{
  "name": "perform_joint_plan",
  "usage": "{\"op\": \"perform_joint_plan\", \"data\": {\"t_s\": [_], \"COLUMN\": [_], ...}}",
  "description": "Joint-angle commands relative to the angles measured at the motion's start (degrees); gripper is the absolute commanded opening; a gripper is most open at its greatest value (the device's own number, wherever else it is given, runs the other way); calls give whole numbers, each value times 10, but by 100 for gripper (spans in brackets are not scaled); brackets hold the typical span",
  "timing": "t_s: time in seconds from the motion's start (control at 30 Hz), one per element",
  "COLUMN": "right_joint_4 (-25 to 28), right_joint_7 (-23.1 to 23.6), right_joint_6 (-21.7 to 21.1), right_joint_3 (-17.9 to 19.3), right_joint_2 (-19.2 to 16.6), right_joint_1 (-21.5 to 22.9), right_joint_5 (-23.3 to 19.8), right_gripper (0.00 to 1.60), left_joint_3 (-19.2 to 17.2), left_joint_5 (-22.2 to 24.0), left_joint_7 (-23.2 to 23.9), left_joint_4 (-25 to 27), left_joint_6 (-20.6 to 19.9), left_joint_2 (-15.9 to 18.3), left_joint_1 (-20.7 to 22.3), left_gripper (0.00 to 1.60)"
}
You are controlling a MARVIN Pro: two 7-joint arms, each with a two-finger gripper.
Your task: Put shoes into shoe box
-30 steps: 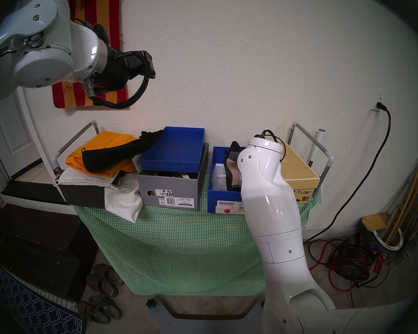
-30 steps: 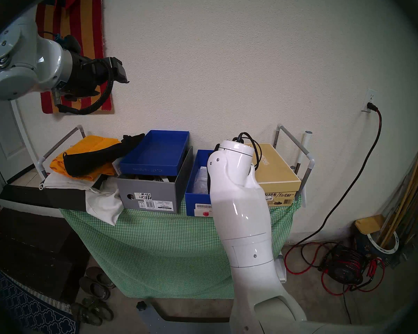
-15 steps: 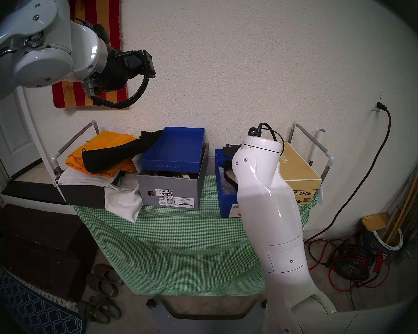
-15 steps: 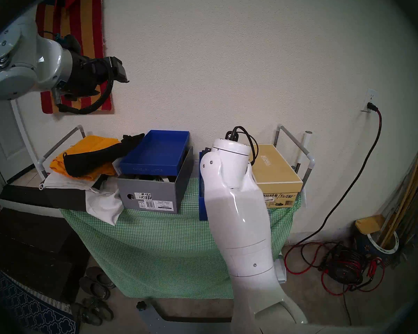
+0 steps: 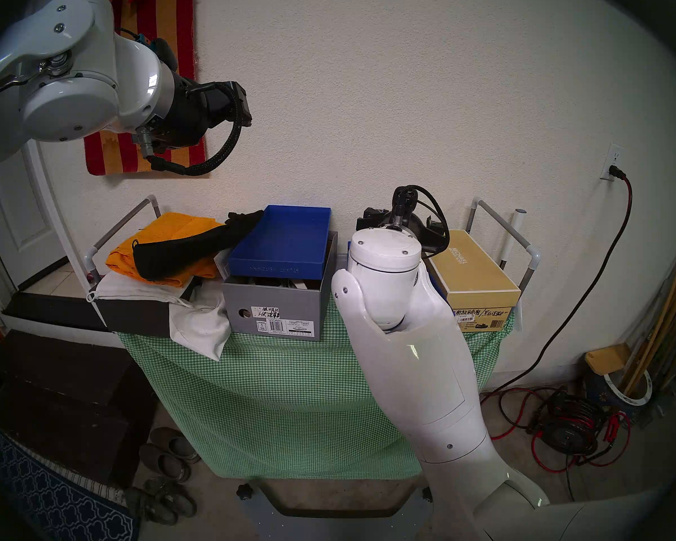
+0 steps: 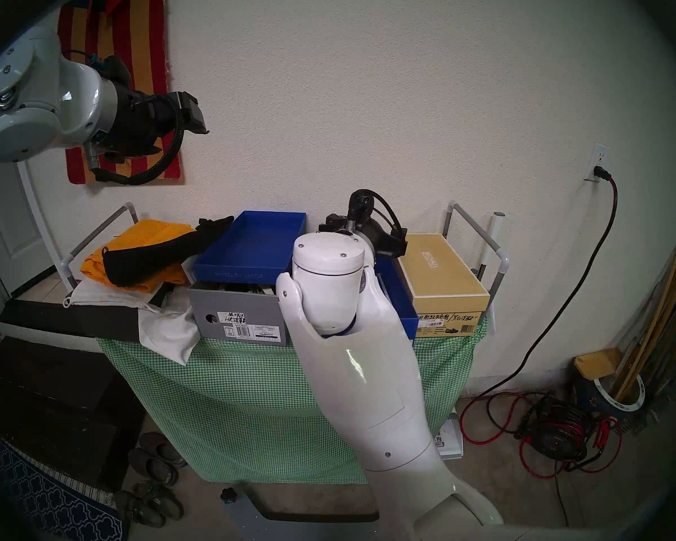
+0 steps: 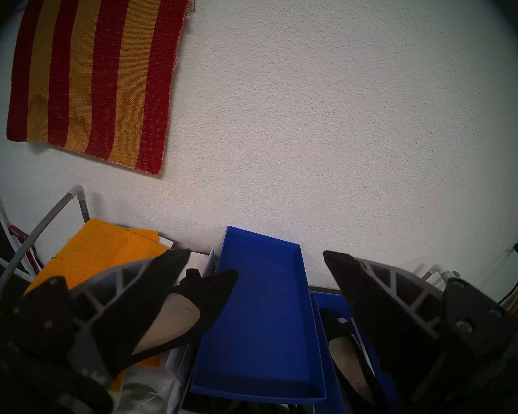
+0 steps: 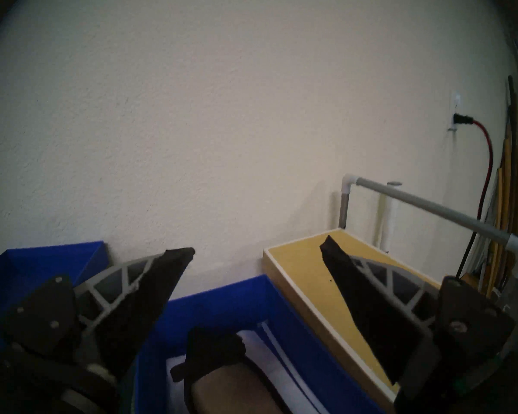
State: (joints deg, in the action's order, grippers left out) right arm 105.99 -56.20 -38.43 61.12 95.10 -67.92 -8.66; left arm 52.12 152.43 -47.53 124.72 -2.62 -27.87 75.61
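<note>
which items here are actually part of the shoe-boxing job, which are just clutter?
Job:
- black flat in the box
- black flat on the orange cloth
- blue shoe box
- right gripper, open

Clutter:
- blue lid
- grey VIONIC box
- tan MICHAEL box
- orange cloth

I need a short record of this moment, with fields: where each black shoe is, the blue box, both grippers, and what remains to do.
shoe one: black flat lies inside the blue shoe box
shoe two: black flat lies on the orange cloth, toe against the blue lid
blue lid: upturned on the grey VIONIC box
right gripper: open, empty, above the blue shoe box
left gripper: open, empty, raised near the wall
remaining: second flat not yet in the box
</note>
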Motion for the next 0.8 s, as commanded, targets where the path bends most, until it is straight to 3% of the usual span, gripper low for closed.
{"op": "perform_joint_plan", "data": {"t_s": [0.0, 0.07, 0.17, 0.23, 0.43, 0.47, 0.77], "right_joint_4": [-23, -28, -25, -32, -43, -42, -26], "right_joint_7": [7, 6, 12, 17, 25, 24, 44], "right_joint_6": [100, 116, 107, 146, 193, 211, 197], "right_joint_3": [-17, -19, -12, -3, 18, 48, 68], "right_joint_2": [-61, -70, -72, -83, -107, -114, -125], "right_joint_1": [25, 29, 32, 37, 62, 76, 79], "right_joint_5": [61, 75, 80, 88, 106, 106, 87], "right_gripper": [160, 160, 160, 160, 160, 160, 160], "left_joint_3": [0, 0, 0, 0, 1, 1, 1], "left_joint_5": [2, 2, 2, 2, 2, 3, 3], "left_joint_7": [-1, -1, -1, -2, -1, -1, -1], "left_joint_4": [-2, -2, -2, -2, -2, -2, -2], "left_joint_6": [1, 1, 2, 2, 2, 2, 2], "left_joint_2": [-1, -1, -2, -2, -2, -2, -2], "left_joint_1": [-1, -1, -1, -1, -1, -1, -1], "left_gripper": [160, 160, 160, 160, 160, 160, 160]}}
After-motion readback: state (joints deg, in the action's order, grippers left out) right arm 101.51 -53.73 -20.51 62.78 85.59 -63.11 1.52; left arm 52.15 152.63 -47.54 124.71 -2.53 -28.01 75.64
